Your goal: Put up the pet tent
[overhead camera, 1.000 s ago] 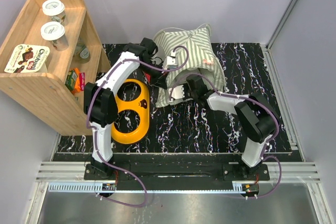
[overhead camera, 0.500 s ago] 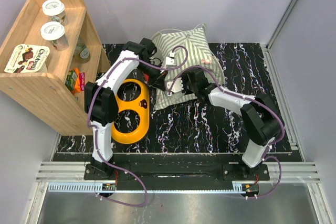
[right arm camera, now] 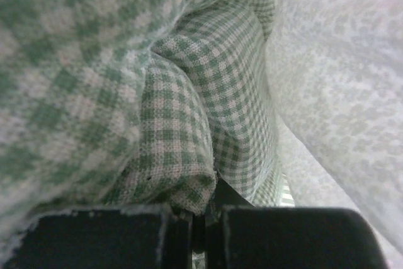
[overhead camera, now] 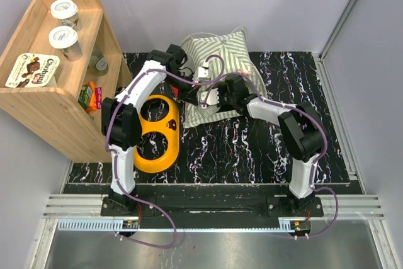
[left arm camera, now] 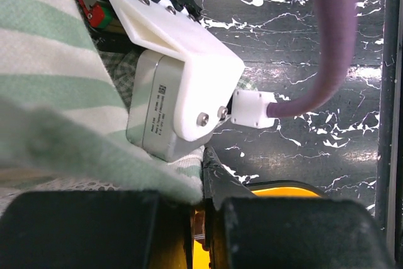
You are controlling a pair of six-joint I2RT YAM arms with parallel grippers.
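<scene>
Surface: black marbled table (overhead camera: 252, 149), wooden shelf (overhead camera: 38, 102) on its left.
Tent: one pet tent (overhead camera: 223, 51), crumpled at far middle.
Handling: likely light, limp cloth; take a seam, not lace.
Left gripper (left arm camera: 203, 222): pinching a striped tent edge.
Right gripper (right arm camera: 200, 226): nipped on checked cushion (right arm camera: 189, 92).
Count: one cushion, two cups (overhead camera: 64, 9).

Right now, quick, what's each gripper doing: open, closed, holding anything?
Left gripper: closed, pinching the pet tent fabric.
Right gripper: closed, pinching the checked cushion.
</scene>
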